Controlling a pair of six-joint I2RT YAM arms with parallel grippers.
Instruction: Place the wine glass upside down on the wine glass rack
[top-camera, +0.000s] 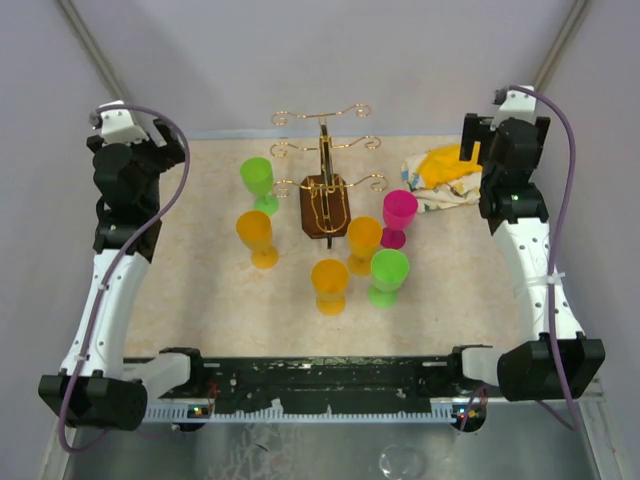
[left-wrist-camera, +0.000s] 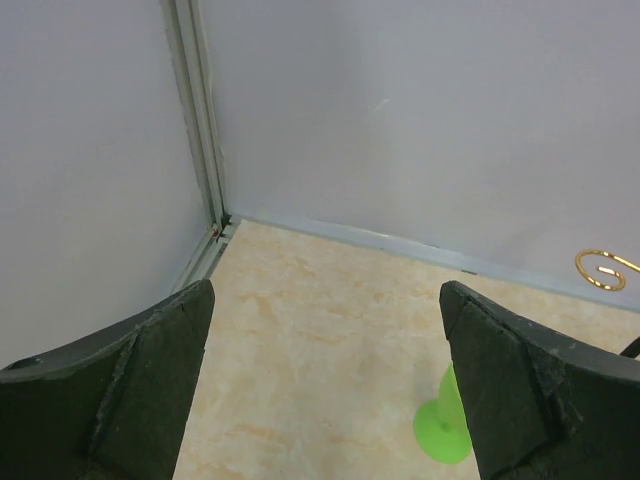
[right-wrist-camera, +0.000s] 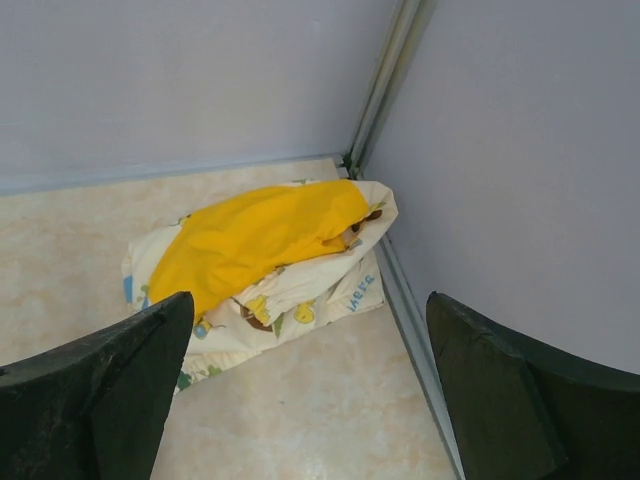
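Note:
The gold wire wine glass rack (top-camera: 325, 170) stands on its dark wooden base at the back middle of the table, with no glass on its arms. Several plastic wine glasses stand upright around it: a green one (top-camera: 258, 182) at its left, orange ones (top-camera: 256, 236) (top-camera: 363, 242) (top-camera: 329, 284), a magenta one (top-camera: 398, 215) and a second green one (top-camera: 387, 276). My left gripper (left-wrist-camera: 325, 385) is open and empty at the far left; the green glass's foot (left-wrist-camera: 442, 432) and a rack curl (left-wrist-camera: 600, 270) show by its right finger. My right gripper (right-wrist-camera: 305, 395) is open and empty at the far right.
A crumpled yellow and patterned cloth (top-camera: 444, 175) lies at the back right corner, ahead of my right gripper in the right wrist view (right-wrist-camera: 262, 250). Grey walls close in the table on three sides, with corner posts (left-wrist-camera: 200, 120) (right-wrist-camera: 385, 80).

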